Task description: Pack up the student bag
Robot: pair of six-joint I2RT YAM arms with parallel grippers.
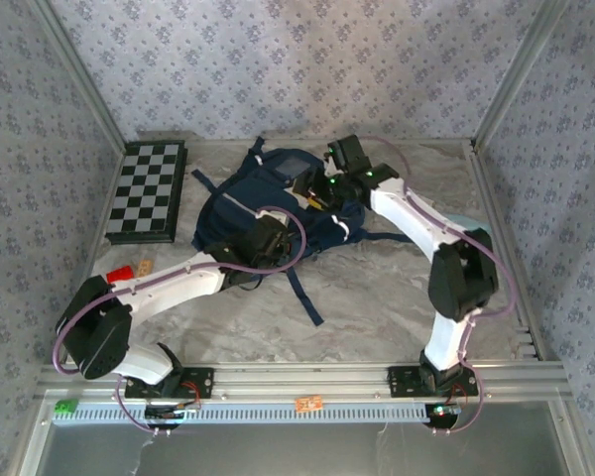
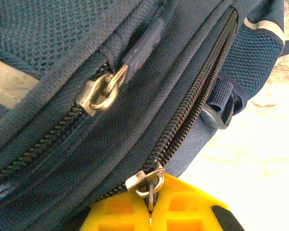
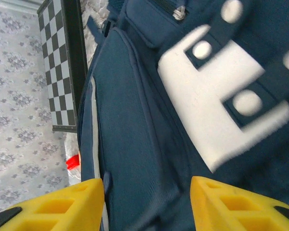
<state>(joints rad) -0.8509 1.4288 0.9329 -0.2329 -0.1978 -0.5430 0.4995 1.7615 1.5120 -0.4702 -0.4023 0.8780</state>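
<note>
**Ana:** From above, where is the bag?

**Ben:** The large navy blue fabric backpack (image 1: 228,213) lies flat at the middle-back of the pale marbled table (image 1: 377,297), near the folded black-and-white chessboard (image 1: 147,191). I'd say it lies this way so its zips face up, within reach of both arms.

**Ana:** How are the arms posed?

**Ben:** The left arm stretches low from its base, forearm nearly level, and puts the left gripper (image 1: 268,236) at the bag's near side. The right arm rises to a bent elbow, then reaches forward and down. That sets the right gripper (image 1: 317,196) over the bag's far end.

**Ana:** What does the left wrist camera show?

**Ben:** The yellow fingers (image 2: 183,209) are pressed together. The small silver metal zip pull (image 2: 151,185) runs into the seam between them, so it is clamped. I think the grip is there to draw that slider along its dark coil. A second, brassy slider with a navy tab (image 2: 98,91) sits on the next zip up, untouched.

**Ana:** And the right wrist camera?

**Ben:** Its two yellow fingers stand well apart and hold nothing. Navy cloth and a white patch (image 3: 216,110) lie beyond the gap. I cannot tell whether the fingers touch the cloth. My guess is that it is placed to steady the bag while the other hand pulls.
</note>
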